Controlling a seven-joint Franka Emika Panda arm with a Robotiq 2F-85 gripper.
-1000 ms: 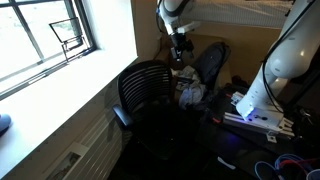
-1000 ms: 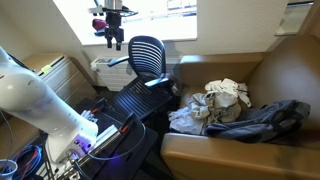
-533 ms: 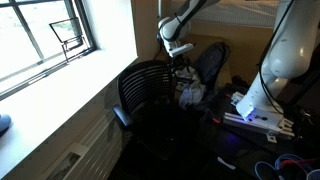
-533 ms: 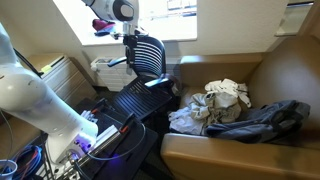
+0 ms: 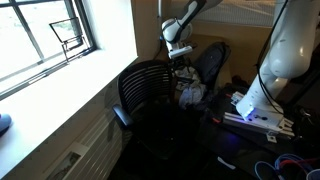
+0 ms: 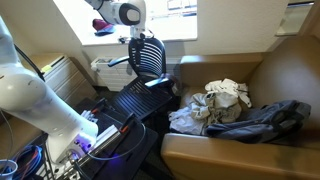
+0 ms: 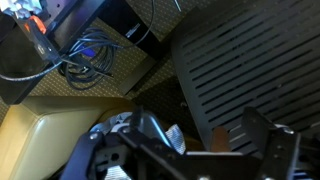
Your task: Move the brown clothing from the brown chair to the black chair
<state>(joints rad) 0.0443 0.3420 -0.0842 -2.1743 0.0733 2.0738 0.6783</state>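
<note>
The brown clothing [image 6: 226,94] lies crumpled and pale tan on the brown chair [image 6: 205,155], next to a dark grey backpack [image 6: 258,120]. It shows as a pale heap in an exterior view [image 5: 190,93]. The black chair [image 6: 148,55] with a mesh back stands by the window and also shows in an exterior view [image 5: 145,88]. My gripper [image 6: 136,40] hangs above the black chair, well apart from the clothing, and also shows in an exterior view [image 5: 180,56]. In the wrist view the gripper [image 7: 205,140] is open and empty over the slatted black seat [image 7: 250,60].
A window ledge [image 5: 60,95] runs along the wall beside the black chair. Cables and electronics [image 6: 95,135] lie near the robot base [image 6: 35,95]. A radiator [image 6: 55,70] stands under the window. The wrist view shows a cable bundle [image 7: 80,55].
My gripper has moved down from near the window and across toward the black chair's back. It stays open. The clothing has not moved.
</note>
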